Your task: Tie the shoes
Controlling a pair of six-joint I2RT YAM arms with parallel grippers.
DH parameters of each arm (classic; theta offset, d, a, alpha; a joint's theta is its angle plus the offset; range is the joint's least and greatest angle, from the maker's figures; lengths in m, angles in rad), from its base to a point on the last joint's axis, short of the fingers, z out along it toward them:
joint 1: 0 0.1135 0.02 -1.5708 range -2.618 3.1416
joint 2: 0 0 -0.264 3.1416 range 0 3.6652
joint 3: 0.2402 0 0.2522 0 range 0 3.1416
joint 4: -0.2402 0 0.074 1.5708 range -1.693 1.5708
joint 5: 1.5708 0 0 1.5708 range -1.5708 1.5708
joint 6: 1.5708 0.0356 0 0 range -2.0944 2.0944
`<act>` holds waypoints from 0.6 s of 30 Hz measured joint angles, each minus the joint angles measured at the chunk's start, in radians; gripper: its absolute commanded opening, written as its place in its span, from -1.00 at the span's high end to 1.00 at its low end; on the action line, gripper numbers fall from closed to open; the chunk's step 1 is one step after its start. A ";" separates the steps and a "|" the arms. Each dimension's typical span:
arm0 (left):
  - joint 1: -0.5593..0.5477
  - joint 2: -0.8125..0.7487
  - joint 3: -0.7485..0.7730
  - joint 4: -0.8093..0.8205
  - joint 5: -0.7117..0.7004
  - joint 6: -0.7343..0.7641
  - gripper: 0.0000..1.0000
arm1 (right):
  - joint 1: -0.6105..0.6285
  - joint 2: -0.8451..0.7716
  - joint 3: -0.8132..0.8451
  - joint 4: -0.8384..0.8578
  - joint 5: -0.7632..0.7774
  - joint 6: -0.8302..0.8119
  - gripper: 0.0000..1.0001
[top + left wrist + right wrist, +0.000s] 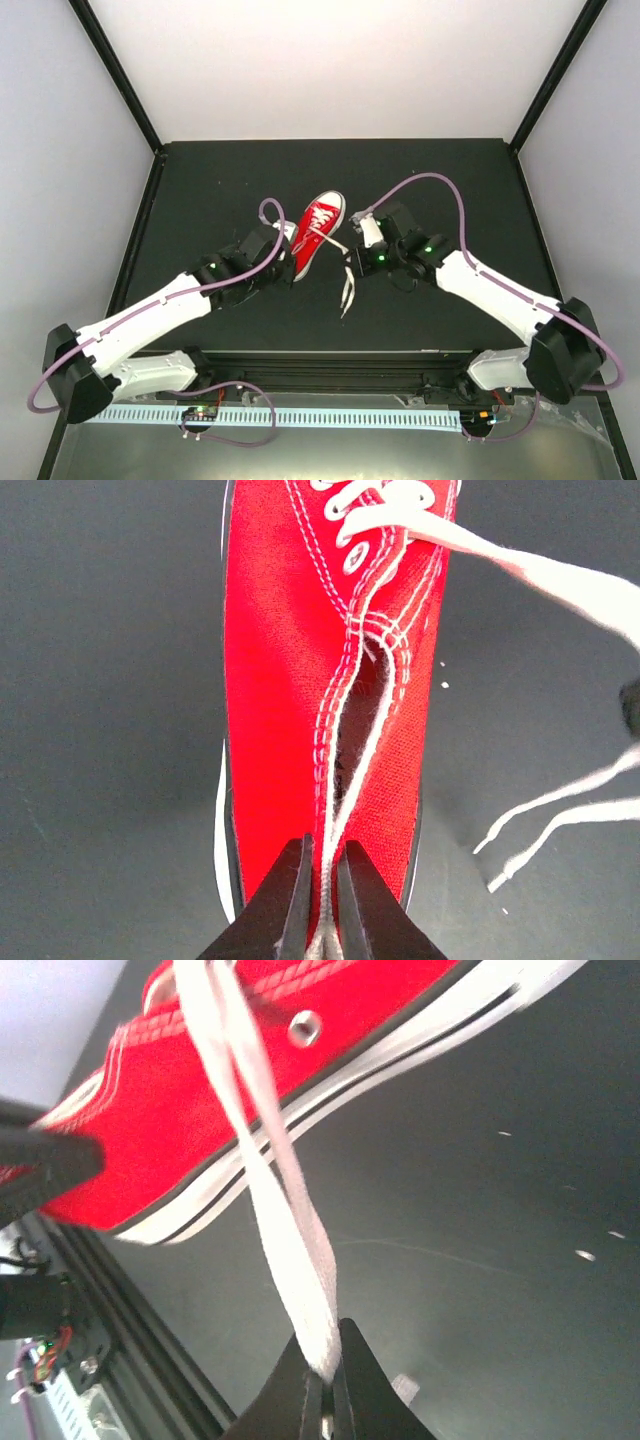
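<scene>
The red sneaker (318,232) lies on the black mat, its white toe cap pointing to the far right. My left gripper (286,258) is shut on the heel rim of the sneaker (290,680); in the left wrist view the jaws (322,880) pinch the white-edged collar. My right gripper (356,262) sits just right of the shoe, shut on a doubled white lace (285,1230) that runs taut from the eyelets to the jaws (325,1368). The sneaker's side (150,1130) fills the upper left of the right wrist view. Loose lace ends (348,292) hang toward the near edge.
The black mat (220,190) covers the table between white walls. Two loose lace tips (560,810) lie on the mat right of the shoe. A black rail (330,365) runs along the near edge by the arm bases.
</scene>
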 measured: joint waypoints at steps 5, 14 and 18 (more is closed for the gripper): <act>-0.122 0.044 0.031 -0.055 -0.021 -0.069 0.97 | -0.001 -0.114 0.036 -0.177 0.180 -0.008 0.97; -0.331 0.272 0.231 -0.090 -0.101 -0.185 0.97 | -0.001 -0.242 0.050 -0.316 0.363 -0.026 0.97; -0.346 0.288 0.170 -0.093 -0.134 -0.249 0.97 | -0.001 -0.150 -0.103 -0.194 0.254 0.005 0.97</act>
